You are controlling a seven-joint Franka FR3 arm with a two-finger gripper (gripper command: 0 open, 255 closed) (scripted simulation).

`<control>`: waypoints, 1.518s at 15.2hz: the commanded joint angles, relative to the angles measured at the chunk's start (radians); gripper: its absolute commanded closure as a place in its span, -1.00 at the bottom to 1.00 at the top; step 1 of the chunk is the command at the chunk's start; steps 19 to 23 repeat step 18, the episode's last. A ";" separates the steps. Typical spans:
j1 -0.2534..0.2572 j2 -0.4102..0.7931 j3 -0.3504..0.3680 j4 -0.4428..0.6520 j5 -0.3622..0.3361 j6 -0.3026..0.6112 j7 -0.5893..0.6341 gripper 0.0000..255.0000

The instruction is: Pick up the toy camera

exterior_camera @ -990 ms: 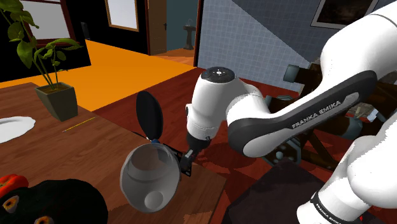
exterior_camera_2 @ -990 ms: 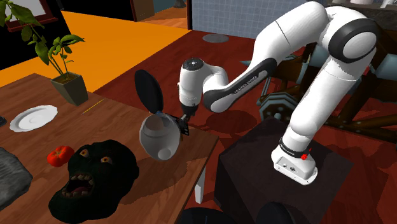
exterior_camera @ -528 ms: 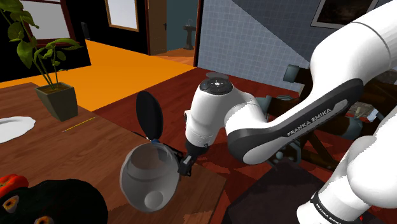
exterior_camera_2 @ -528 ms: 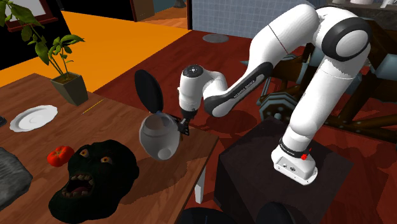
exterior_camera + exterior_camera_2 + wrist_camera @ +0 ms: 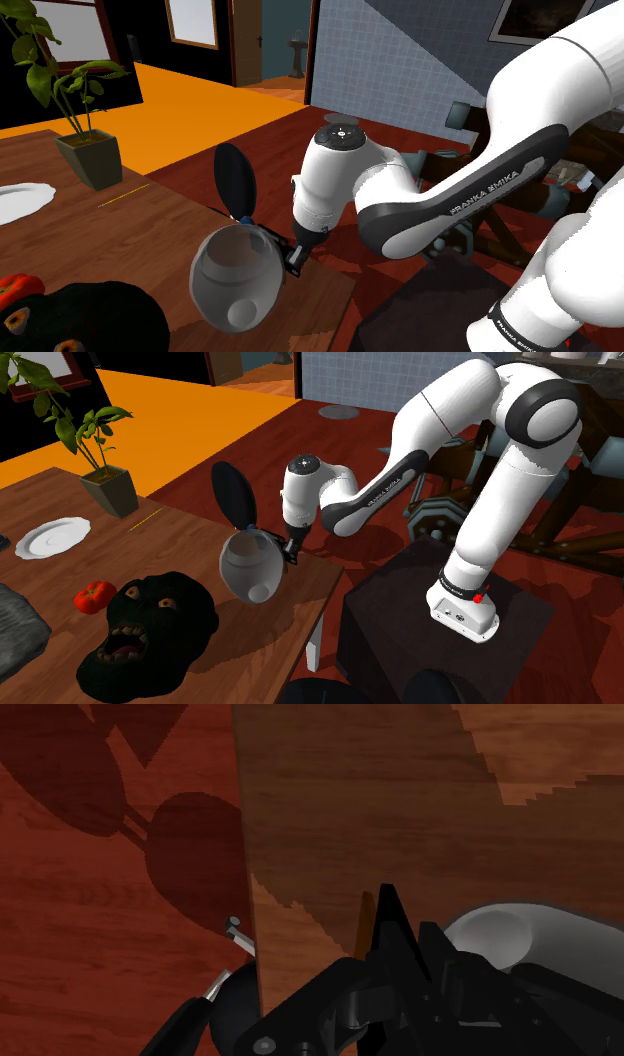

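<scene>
At the shoulder view's left, you have a leafy green plant in a dark square pot (image 5: 88, 155) and a round white plate (image 5: 18, 200). Both are well apart from the work on the brown wooden table (image 5: 150, 225), so leave them be.

Further right, near the table edge that faces the arm, sits what I take to be the toy camera (image 5: 232, 282). It has a rounded pale grey body, a black disc (image 5: 235, 180) standing up from its top, and black fittings on its side.

Just right of it, the all-black gripper (image 5: 292, 255) hangs low against those fittings. It is black on black, so I cannot tell whether it is spread or closed, or whether it has a hold.

I judge you are at the grasp itself. Make sure the grip lands on a firm black part, since the smooth grey curve would likely slip. Then lift straight up and slowly, because a sideways nudge could push the toy off the edge.
</scene>
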 commanded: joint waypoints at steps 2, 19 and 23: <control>0.002 -0.006 0.001 0.006 0.009 -0.013 -0.006 1.00; 0.024 -0.139 -0.027 0.091 0.147 -0.194 -0.130 1.00; 0.024 -0.139 -0.027 0.091 0.147 -0.194 -0.130 1.00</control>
